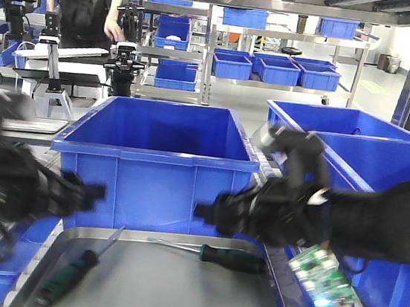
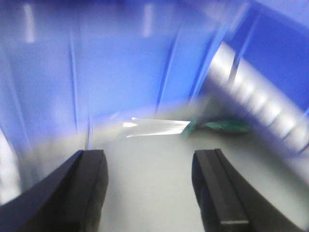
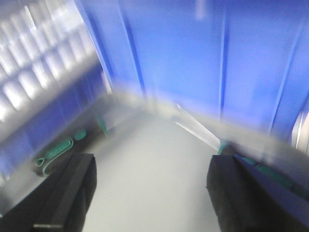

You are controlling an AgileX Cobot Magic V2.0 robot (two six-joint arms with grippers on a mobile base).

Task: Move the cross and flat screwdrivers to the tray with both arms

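Both screwdrivers (image 1: 74, 272) (image 1: 231, 257) are laid in the grey tray (image 1: 173, 292) before a blue bin (image 1: 159, 159). Left gripper (image 2: 149, 188) and right gripper (image 3: 149, 193) are held apart, empty. Shelving with bins (image 1: 275, 68) is seen behind.

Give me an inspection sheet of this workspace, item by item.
Surface: grey metal tray with a low rim, in front of a blue bin.
Job's things: both screwdrivers lie in the tray; left screwdriver slanted near the left rim, right screwdriver lying crosswise at the far edge.
Clutter: nothing seen in the tray besides the screwdrivers.
Grippers: left tool open and empty; right tool open and empty; both above the tray, motion-blurred.
Cables: none made out; a green circuit board shows on the right arm.
Surroundings: more blue bins to the right and on shelves behind; a person stands at a bench at back left.
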